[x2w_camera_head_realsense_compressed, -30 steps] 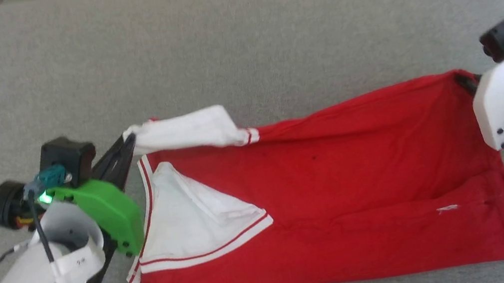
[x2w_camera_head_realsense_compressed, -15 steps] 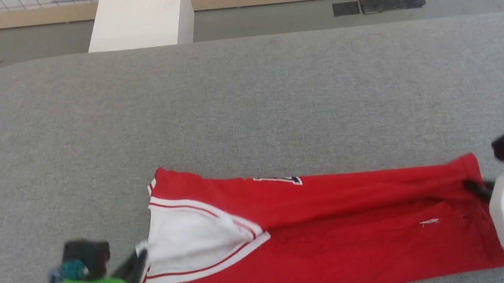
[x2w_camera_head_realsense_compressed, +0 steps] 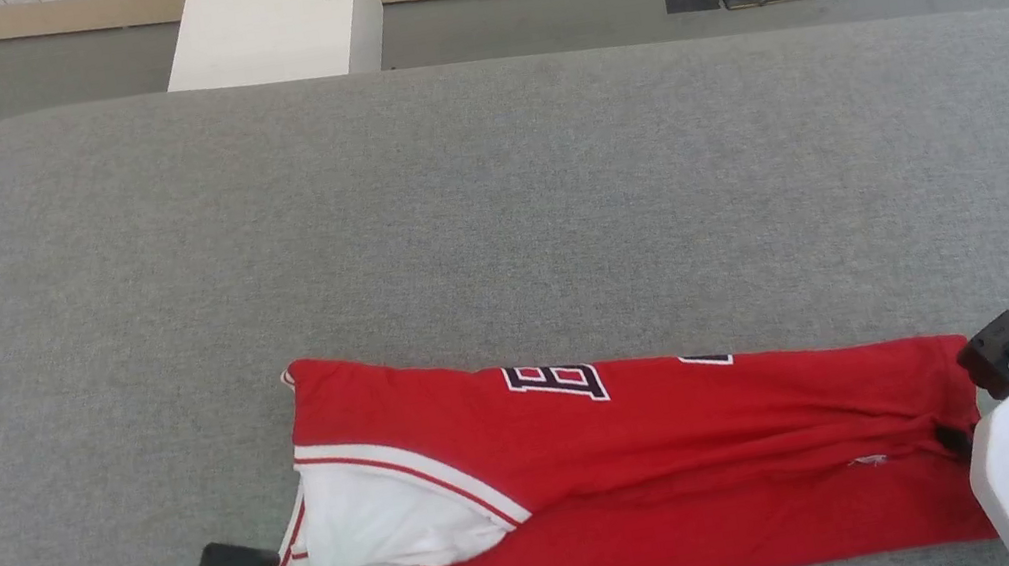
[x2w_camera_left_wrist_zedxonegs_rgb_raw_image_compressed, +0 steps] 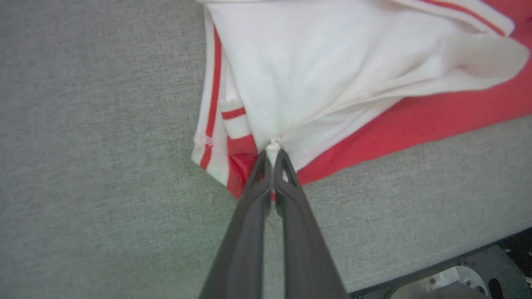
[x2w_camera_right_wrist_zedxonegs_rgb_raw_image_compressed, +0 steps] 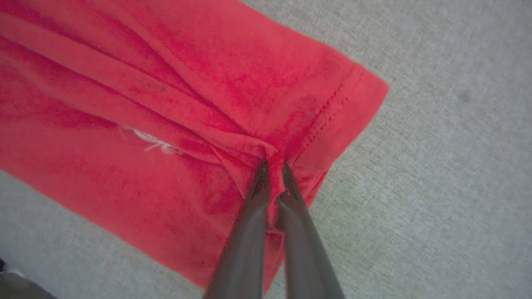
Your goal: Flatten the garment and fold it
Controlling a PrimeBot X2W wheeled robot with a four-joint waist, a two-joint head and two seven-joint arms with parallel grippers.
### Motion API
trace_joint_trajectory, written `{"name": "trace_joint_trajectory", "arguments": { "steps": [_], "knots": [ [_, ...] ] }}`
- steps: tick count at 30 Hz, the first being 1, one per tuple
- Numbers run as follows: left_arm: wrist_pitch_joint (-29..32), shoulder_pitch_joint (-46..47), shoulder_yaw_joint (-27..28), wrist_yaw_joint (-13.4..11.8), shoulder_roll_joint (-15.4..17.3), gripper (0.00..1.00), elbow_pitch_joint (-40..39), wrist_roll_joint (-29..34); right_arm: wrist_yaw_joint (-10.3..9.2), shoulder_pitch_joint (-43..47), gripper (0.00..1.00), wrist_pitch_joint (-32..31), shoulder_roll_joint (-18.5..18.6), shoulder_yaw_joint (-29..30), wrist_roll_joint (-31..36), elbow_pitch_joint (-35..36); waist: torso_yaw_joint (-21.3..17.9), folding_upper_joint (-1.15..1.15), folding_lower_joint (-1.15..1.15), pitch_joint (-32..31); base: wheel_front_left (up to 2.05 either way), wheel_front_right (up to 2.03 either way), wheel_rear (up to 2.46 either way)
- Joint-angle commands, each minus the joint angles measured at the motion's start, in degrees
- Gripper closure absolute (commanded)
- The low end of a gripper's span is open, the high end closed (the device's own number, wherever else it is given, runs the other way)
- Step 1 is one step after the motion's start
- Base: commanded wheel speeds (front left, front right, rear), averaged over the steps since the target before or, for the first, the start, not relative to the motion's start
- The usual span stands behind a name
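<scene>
The red shirt [x2w_camera_head_realsense_compressed: 674, 459] with white sleeves lies long and folded near the front edge of the grey padded table [x2w_camera_head_realsense_compressed: 492, 204], and the left gripper [x2w_camera_left_wrist_zedxonegs_rgb_raw_image_compressed: 272, 154] pinches its white sleeve corner while the right gripper [x2w_camera_right_wrist_zedxonegs_rgb_raw_image_compressed: 274, 167] pinches the red hem at the other end.

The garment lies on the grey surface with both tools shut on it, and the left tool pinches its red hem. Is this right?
Not quite: the left tool pinches the white sleeve fabric of the garment, not its red hem; the left wrist view shows this. The garment does lie on the grey surface, with the right tool shut on it too.
</scene>
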State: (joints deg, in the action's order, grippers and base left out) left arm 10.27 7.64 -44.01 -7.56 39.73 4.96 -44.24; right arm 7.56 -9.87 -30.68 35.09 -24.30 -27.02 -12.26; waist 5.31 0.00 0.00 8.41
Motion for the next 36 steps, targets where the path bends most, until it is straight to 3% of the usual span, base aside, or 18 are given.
{"name": "trace_joint_trajectory", "arguments": {
  "steps": [1,2,3,12,17,22,27,32,36],
  "knots": [
    [-0.7,1.35,-0.29,0.58,-0.82,1.0,1.22,0.81,-0.08,0.8,1.0,0.01,-0.41,-0.74,0.44,-0.91,0.01,0.0,0.0,-0.27,0.0,0.0,0.0],
    [-1.34,1.67,-0.37,0.76,-1.21,0.72,2.01,1.13,-0.08,0.77,0.77,0.31,-0.55,-0.96,0.48,-1.06,-0.01,0.0,0.0,-0.48,0.0,0.0,0.0],
    [-2.25,1.98,-0.39,0.86,-1.67,0.0,2.97,1.52,-0.08,0.65,0.0,0.92,-0.8,-1.07,0.52,-1.18,-0.07,0.0,0.0,-0.87,0.0,0.0,0.0],
    [-9.38,2.18,0.26,2.31,-4.27,0.0,4.77,1.93,-0.08,1.47,0.0,1.84,-1.98,2.38,-2.45,2.1,-0.21,0.0,0.0,-5.93,0.0,0.0,0.0],
    [-15.15,2.37,2.34,1.34,-5.6,0.0,2.08,2.23,-0.08,3.65,0.0,0.54,-4.63,9.1,-3.01,6.34,-0.04,0.0,0.0,-8.03,0.0,0.0,0.0],
    [-23.19,0.98,7.37,-2.1,-7.7,0.0,1.14,1.81,-0.08,7.34,0.0,-2.0,-11.68,18.77,0.23,7.44,0.13,0.0,0.0,-8.79,0.0,0.0,0.0],
    [-25.21,-2.03,18.57,-6.39,-13.1,0.0,-2.28,5.94,-0.08,10.89,0.0,-3.87,-20.64,27.8,6.23,7.07,0.46,0.0,0.0,-8.67,0.0,0.0,0.0],
    [-25.24,-8.06,30.81,-5.13,-20.97,0.0,-8.02,16.56,-0.08,11.36,0.0,-4.06,-28.53,34.58,11.01,6.1,0.52,0.0,0.0,-7.99,0.0,0.0,0.0],
    [-25.25,-10.72,34.67,-1.71,-24.65,0.0,-9.87,24.89,-0.08,10.42,0.0,-3.93,-31.36,38.95,13.31,3.55,0.75,0.0,0.0,-7.3,0.0,0.0,0.0]
  ]
}}
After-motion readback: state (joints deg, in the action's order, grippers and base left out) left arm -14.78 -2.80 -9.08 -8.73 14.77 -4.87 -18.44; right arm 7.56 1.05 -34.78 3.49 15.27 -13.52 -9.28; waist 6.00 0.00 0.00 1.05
